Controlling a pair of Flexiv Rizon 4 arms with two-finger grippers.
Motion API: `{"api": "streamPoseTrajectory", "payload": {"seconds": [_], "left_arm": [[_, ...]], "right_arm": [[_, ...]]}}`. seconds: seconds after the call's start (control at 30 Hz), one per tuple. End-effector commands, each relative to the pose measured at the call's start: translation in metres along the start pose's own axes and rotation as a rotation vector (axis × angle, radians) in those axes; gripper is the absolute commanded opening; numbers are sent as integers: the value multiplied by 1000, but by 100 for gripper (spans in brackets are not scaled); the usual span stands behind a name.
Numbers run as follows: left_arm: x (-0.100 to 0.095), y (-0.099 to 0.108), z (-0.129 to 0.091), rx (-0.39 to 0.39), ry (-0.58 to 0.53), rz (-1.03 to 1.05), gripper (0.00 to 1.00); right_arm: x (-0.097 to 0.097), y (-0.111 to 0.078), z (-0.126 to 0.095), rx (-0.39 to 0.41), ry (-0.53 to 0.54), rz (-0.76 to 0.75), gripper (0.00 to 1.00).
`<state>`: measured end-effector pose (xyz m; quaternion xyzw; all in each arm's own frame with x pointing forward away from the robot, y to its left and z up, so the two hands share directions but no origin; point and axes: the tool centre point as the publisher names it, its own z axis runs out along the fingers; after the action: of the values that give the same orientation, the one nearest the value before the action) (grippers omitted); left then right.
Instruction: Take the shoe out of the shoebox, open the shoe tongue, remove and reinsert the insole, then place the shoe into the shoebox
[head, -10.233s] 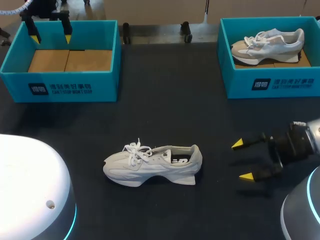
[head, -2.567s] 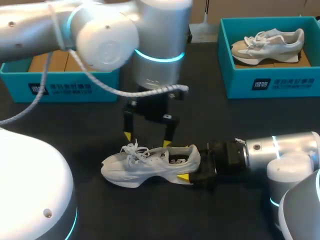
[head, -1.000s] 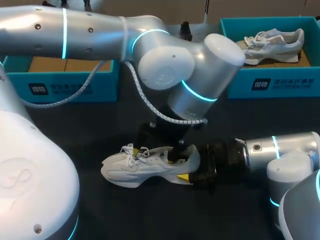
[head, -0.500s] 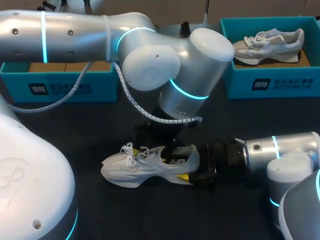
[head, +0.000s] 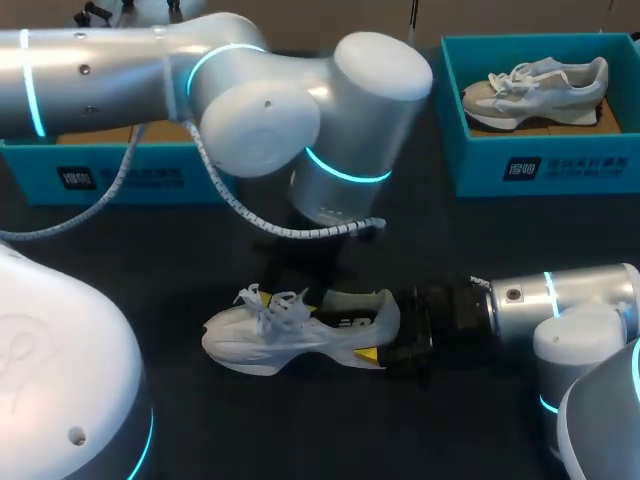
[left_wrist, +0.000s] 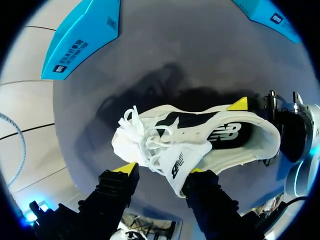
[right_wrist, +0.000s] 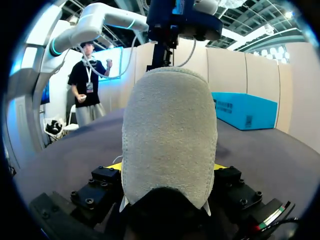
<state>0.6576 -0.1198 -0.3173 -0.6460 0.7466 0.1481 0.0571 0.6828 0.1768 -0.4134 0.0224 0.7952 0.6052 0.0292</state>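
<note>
**Item:** white shoe (head: 290, 335), standing on its sole on the dark counter (head: 480, 240). Its heel is between the fingers of the right tool (right_wrist: 166, 167) and its forepart is under the left tool (left_wrist: 161, 170).

**Right tool:** closed on the heel, with a yellow tip against each side (the anchor, as I read it).

**Left tool:** fingers apart, above the laces (left_wrist: 137, 125). The tongue (left_wrist: 177, 162) is folded up out of the throat and lies between the fingers, against one of them only, so this is a hook and not a pinch.

**Insole (left_wrist: 227, 134):** dark, seated in the shoe, and exposed from the tongue back toward the right tool.

**Shoebox (head: 100, 178):** well apart from both tools and largely hidden behind the left arm.

**Step in hand:** opening the tongue. I judge it nearly done, with the insole not yet lifted.

**Handling notes:**
- Draw the tongue away from the right tool along the shoe's length, not straight up, so the pull does not work against the heel grip.
- The tongue looks soft and will likely spring back, so lay it over the laces before letting go.
- Check that no lace loop (several stand loose) is caught on a finger.
- The right tool's grip should be firm enough that the shoe neither tips nor slides.
</note>
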Motion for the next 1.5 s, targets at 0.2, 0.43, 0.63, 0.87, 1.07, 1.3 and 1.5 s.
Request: {"api": "streamPoseTrajectory", "payload": {"seconds": [0.2,0.43,0.63,0.87,1.07,1.3,1.5], "left_arm": [[-13,7,-1,43,202,40,36],[-16,10,0,52,253,49,0],[-29,18,6,74,300,6,0],[-54,25,23,53,387,-70,0],[-63,19,52,-11,406,-140,0],[-64,17,72,-45,379,-171,9],[-70,21,79,-59,373,-173,33]], "right_arm": [[0,2,2,7,0,1,0],[0,2,2,7,0,1,0],[0,2,2,7,0,1,0],[0,2,2,7,0,1,0],[0,2,2,7,0,1,0],[0,2,2,7,0,1,0],[0,2,2,7,0,1,0]]}}
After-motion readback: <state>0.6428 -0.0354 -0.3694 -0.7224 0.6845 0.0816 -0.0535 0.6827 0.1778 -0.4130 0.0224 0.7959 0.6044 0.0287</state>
